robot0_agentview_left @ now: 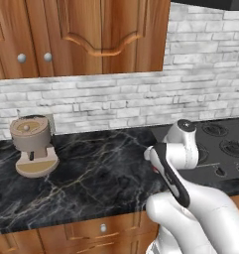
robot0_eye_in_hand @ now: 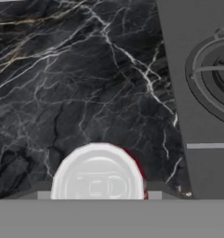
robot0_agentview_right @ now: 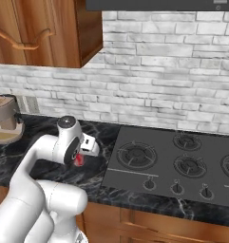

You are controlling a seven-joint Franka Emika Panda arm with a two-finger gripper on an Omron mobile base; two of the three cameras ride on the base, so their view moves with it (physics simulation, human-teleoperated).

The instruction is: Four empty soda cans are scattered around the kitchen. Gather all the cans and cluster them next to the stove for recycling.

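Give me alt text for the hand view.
Seen from above, a red soda can with a silver top sits between the fingers at the bottom edge. Below it lies black marble counter, with the stove edge and one burner at right.

We can see just a bit of the soda can [robot0_agentview_right: 79, 160] in the right base view, because the arm covers most of it. In the hand view the gripper body hides the lower part of the can's top. We can see the fingers gripping it. The stove [robot0_agentview_right: 182, 163] runs off the right edge, so we lose its far side. The coffee machine [robot0_agentview_right: 4, 121] is cut by the left edge in the right base view.
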